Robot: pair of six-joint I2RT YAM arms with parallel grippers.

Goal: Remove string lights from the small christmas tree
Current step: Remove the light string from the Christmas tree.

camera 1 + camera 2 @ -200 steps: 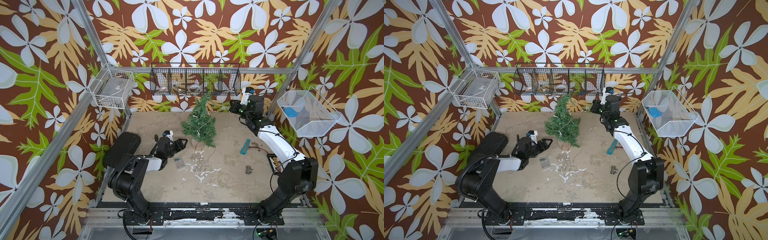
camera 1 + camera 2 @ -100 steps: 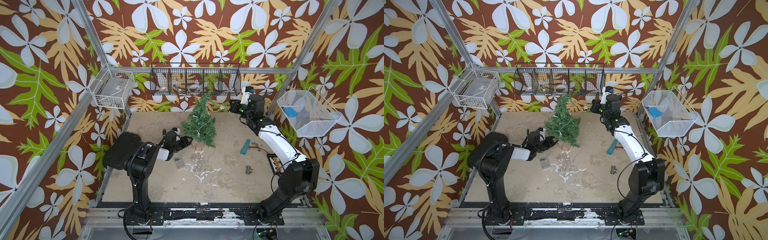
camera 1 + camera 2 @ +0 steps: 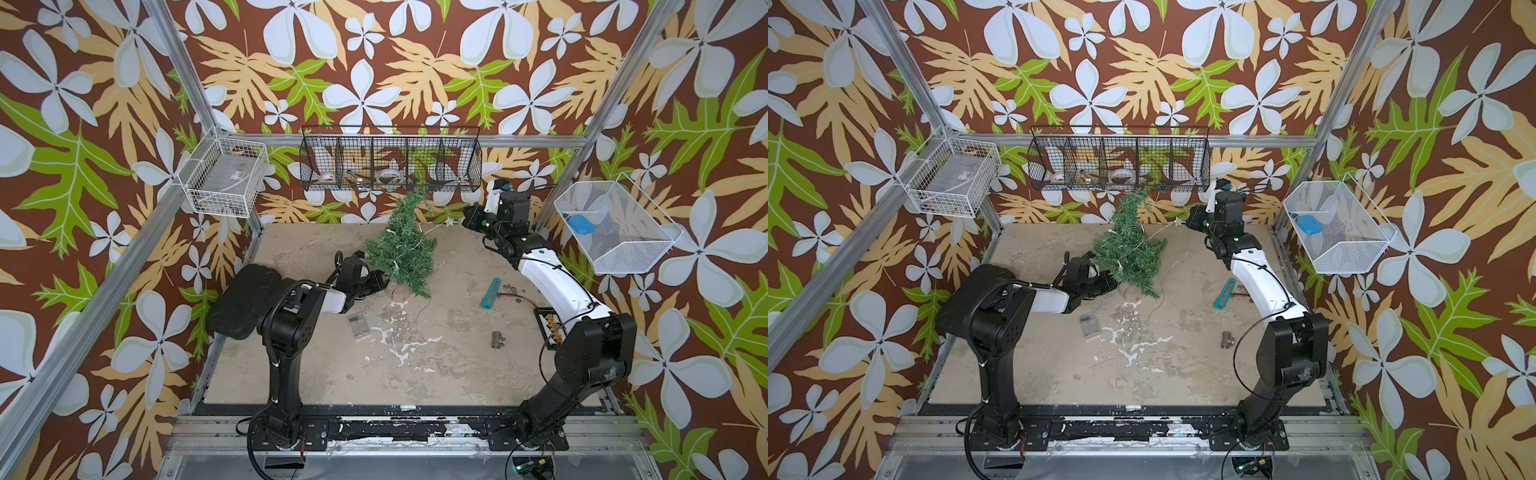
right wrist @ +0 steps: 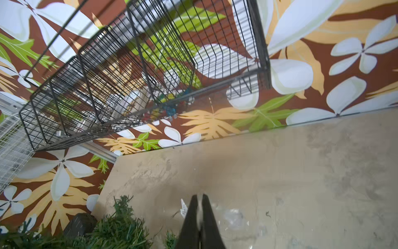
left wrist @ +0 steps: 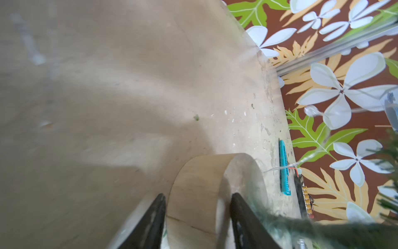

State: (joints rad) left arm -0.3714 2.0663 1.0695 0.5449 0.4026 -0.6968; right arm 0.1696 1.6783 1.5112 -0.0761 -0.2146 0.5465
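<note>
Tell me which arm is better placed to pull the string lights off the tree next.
Right. The right hand is shut on the string lights, a strand running to the small christmas tree. The left hand brackets the tree's wooden base, better suited to steadying it.

Robot lab cell: alu frame (image 3: 189, 89), printed backdrop walls (image 3: 374, 62), wire baskets (image 3: 390, 166), 2 arms (image 3: 286, 332) on base rail (image 3: 395, 430).

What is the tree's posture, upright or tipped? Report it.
Upright: in both top views the small christmas tree stands on its wooden base, only the tip bent; the left gripper straddles that base.
</note>
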